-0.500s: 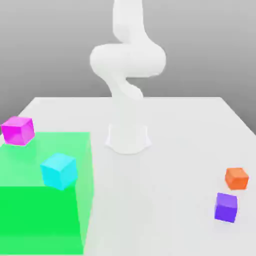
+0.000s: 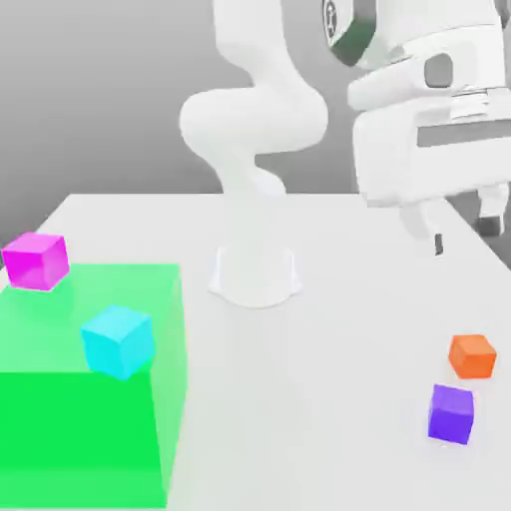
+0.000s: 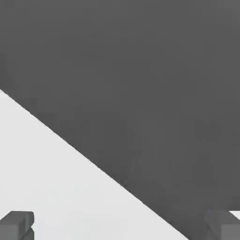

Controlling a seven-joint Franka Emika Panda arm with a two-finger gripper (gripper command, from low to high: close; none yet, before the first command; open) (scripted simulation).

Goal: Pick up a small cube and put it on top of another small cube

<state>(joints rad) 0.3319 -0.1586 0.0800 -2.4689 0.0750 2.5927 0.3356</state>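
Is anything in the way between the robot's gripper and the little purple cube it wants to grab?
No, nothing visible is in the way. The open gripper hangs in the air above the table, with bare table under it. The small purple cube sits below it, and the small orange cube is beside it, not touching.

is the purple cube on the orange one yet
No: the purple cube sits on the table beside the orange cube.

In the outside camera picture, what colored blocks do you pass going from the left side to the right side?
magenta-pink cube → cyan cube → purple cube → orange cube
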